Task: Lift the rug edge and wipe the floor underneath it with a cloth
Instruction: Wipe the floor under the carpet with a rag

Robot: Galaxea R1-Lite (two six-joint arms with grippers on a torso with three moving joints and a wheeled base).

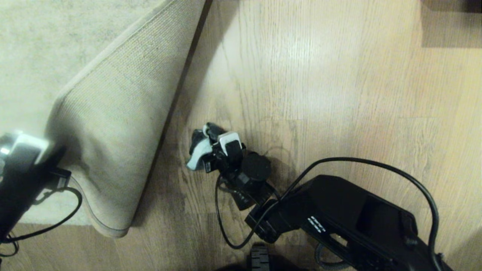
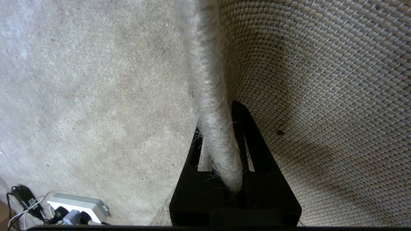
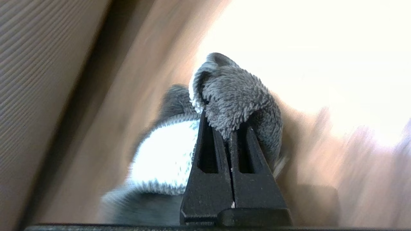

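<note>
Head view: left tool (image 1: 56, 165) sits at the left edge of frame, pinching the rug edge (image 1: 113, 124) and holding it folded back, tan backing up. That keeps a wedge of the floor (image 1: 301, 94) exposed beside the fold. Right tool (image 1: 203, 145) is low over that bare floor, near the fold line, with the cloth (image 1: 197, 154) bunched at its tip, apparently placed to wipe where the rug normally lies.

Left wrist view: tool (image 2: 221, 141) is clamped tight on the rug edge (image 2: 212, 96), pile on one side, woven backing on the other. A power strip (image 2: 77, 207) lies on the rug further off.

Right wrist view: tool (image 3: 229, 128) is fully closed on the cloth (image 3: 231, 96), fuzzy grey wad sticking out past the tips. Floor (image 3: 135, 80) is close behind and smeared.
</note>
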